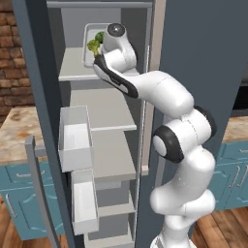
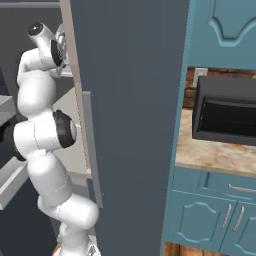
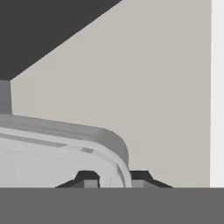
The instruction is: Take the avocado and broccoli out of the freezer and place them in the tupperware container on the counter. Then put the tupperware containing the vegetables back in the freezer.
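Left base view: the freezer [image 1: 29,72] stands open, with white door bins [image 1: 75,140] on its door. On its top inner shelf [image 1: 72,68] lies the tupperware container [image 1: 88,43], long axis running from the shelf's front toward the back wall, one short end nearest the arm. The yellow-green broccoli [image 1: 93,46] sits in it with the dark green avocado [image 1: 99,37] just behind; which way the broccoli's stem points cannot be told. The arm's wrist covers the container's right side.

Right base view: the freezer's slate-grey side wall hides the shelf; a sliver of green shows past the wrist at the upper left. To the right the beige counter [image 2: 210,155] on teal cabinets carries a dark microwave [image 2: 225,112].

Hand view: the gripper [image 3: 113,178] is seen from close up. Its two dark fingertips [image 3: 87,178] stand close together, one on each side of the container's pale rounded rim [image 3: 111,146] at a corner, the jaws drawn in on that rim. Light grey shelf surface lies beyond, dark freezer wall at the upper left.
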{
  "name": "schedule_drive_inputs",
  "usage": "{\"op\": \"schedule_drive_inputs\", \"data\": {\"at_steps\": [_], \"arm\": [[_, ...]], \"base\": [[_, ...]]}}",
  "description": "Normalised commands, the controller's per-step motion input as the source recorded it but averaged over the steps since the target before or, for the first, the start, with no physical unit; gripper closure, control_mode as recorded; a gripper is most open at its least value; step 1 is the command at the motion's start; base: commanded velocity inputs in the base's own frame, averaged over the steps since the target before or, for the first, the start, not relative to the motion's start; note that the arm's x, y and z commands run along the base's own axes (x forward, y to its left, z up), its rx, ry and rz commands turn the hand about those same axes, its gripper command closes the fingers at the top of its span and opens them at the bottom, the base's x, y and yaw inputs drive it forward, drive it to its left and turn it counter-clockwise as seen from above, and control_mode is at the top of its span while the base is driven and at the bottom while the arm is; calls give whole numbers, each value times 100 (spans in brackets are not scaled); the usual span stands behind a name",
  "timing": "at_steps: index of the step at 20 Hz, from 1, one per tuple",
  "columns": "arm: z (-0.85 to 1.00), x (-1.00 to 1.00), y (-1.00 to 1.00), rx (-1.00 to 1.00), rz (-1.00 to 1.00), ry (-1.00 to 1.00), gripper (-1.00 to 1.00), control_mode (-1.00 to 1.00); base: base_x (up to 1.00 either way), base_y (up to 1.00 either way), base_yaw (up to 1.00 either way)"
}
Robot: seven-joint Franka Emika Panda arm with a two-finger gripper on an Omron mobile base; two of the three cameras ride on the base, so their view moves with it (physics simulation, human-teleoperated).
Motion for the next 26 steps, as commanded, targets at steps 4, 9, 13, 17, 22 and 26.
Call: {"op": "schedule_drive_inputs", "data": {"at_steps": [4, 9, 13, 17, 22, 26], "arm": [[-10, 63, 0, 0, 0, 0, -100, -100], [0, -6, 0, 0, 0, -11, -100, -100], [0, -75, -3, 0, 0, -29, -100, -100], [-6, -100, -39, 0, 0, -29, -100, -100], [-43, -100, -51, 0, 0, -21, -100, -100], [-74, -100, -28, 0, 0, -15, -100, -100]], "base": [[0, 0, 0], [0, 0, 0], [0, 0, 0], [0, 0, 0], [0, 0, 0], [0, 0, 0]]}}
